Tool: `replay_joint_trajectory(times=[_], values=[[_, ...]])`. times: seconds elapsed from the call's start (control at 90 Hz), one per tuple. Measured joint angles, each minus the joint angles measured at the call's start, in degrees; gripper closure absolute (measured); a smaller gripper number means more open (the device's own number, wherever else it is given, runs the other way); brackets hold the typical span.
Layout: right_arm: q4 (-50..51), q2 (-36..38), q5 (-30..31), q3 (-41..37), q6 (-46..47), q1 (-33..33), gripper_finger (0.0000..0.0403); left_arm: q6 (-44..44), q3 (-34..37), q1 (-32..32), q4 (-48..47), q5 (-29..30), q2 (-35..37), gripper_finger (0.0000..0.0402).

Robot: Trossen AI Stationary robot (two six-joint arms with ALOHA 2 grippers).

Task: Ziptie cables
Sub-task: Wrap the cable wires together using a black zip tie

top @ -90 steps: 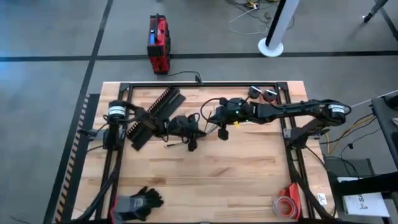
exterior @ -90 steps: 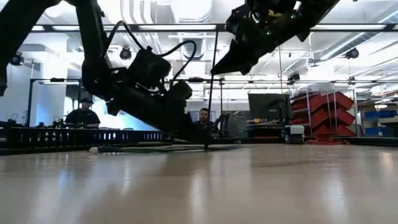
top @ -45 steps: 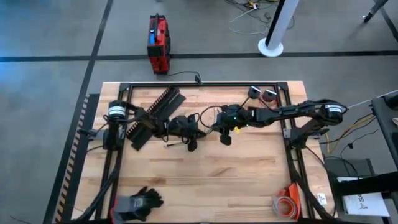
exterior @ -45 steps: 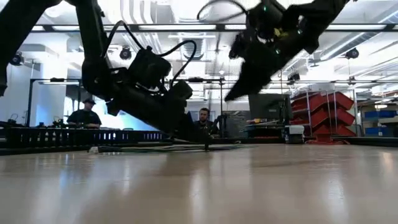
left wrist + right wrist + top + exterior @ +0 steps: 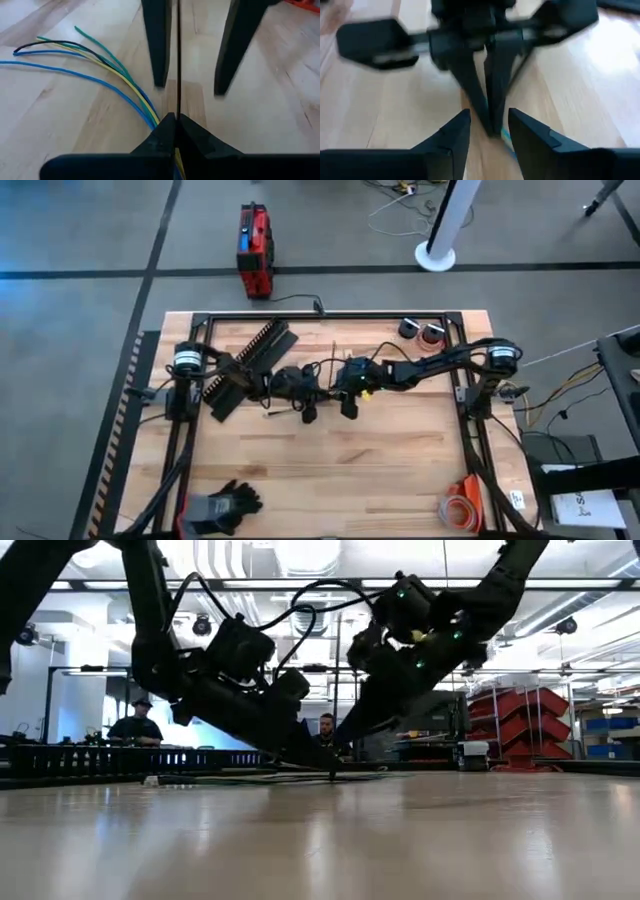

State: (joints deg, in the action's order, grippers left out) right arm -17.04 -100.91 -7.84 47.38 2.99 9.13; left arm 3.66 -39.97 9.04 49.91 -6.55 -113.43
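The cables (image 5: pixel 100 65) are thin blue, yellow, green and black wires, fanned apart on the wooden table and gathered at one end. My left gripper (image 5: pixel 172 125) is shut on that gathered end at mid-table (image 5: pixel 308 406). A thin black strip (image 5: pixel 178 60) stands upright from its fingertips and also shows in the low view (image 5: pixel 334 690). My right gripper (image 5: pixel 490 131) is open just to the right of the left one (image 5: pixel 348 406). Its two fingers (image 5: pixel 157 45) stand on either side of the strip, apart from it. My left gripper pinches the cables' gathered end (image 5: pixel 159 118) between its two shut fingertips. It comes slanting down from the table's left side. The wires lie slack on the table and fan out from the pinch. The thin black strip rises upright from the same pinch.
A long black comb-toothed strip (image 5: pixel 248 365) lies at the back left beside the left arm. Black gloves (image 5: pixel 225 504) lie at the near left, an orange roll (image 5: pixel 460 506) at the near right, and two small round things (image 5: pixel 420 330) at the back right.
My right gripper has come down and toward the table's left edge, closing in on my left gripper until its fingers stand around the upright strip. The left gripper and the cables have kept still.
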Motion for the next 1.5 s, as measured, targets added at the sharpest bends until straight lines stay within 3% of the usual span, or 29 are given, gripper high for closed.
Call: replay_joint_trajectory(times=[0.189,0.356,0.511,0.911,1.211,1.5], values=[[-1.61,-2.75,-0.12,1.06,-0.11,0.0,0.033,-0.12,-0.06,0.0,0.02,0.04,0.02,0.0401],[-1.69,-3.31,0.18,1.64,-0.73,0.0,0.0393,-0.14,0.0,0.0,-0.07,0.02,0.02,0.0401],[-1.99,-2.85,0.42,1.76,-1.58,0.0,0.0402,-0.15,0.01,0.0,-0.01,0.02,0.04,0.0401],[2.36,5.11,0.77,1.67,-4.51,-0.58,0.0403,-0.44,-0.11,0.0,-1.97,-0.03,-0.12,0.0401],[12.47,10.94,1.94,1.7,-7.02,-0.94,0.04,-0.39,-0.04,-0.02,-1.73,-0.13,-0.53,0.0401],[18.28,11.33,1.93,1.74,-6.45,-1.01,0.0319,0.11,0.13,0.0,-3.75,0.06,3.47,0.0355]])
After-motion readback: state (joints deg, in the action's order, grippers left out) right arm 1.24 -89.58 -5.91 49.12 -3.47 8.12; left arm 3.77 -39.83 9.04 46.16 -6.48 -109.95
